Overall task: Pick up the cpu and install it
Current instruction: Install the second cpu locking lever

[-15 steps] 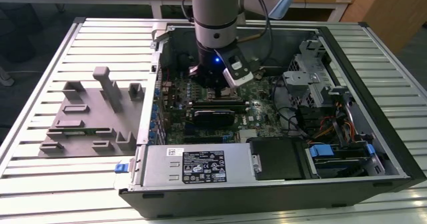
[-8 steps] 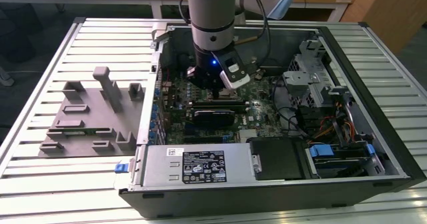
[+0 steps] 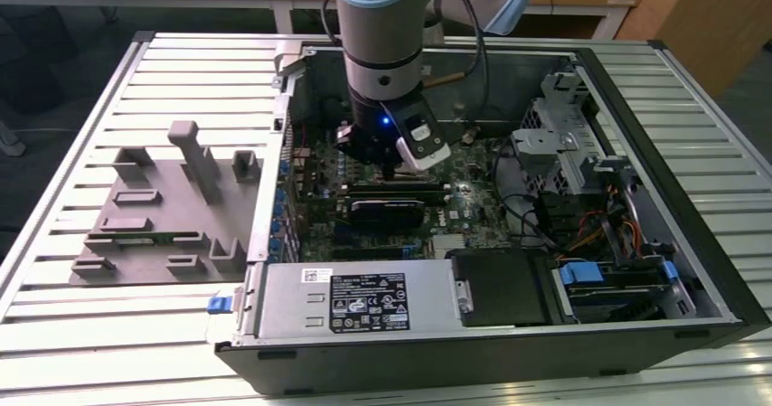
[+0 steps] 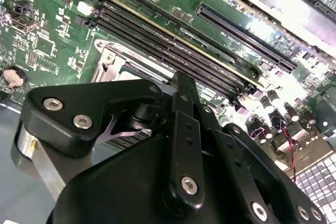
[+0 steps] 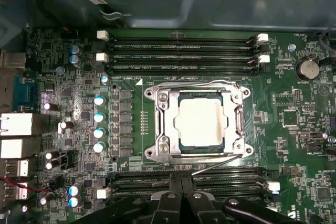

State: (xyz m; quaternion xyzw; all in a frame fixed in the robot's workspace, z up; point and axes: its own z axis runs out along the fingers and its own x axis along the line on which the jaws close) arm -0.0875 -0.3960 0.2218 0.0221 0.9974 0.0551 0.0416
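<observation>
The cpu (image 5: 201,121) lies in the socket (image 5: 161,124).

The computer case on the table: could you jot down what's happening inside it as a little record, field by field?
setting: open computer case lying on a slatted table
arm: reaches down into the case over the motherboard
gripper: low above the board, holding nothing visible
cpu: pale square chip sitting in its socket frame
memory slots: rows flanking the socket, at least one filled
beside the case: grey fixture tray with upright blocks, on the exterior view's left
</observation>
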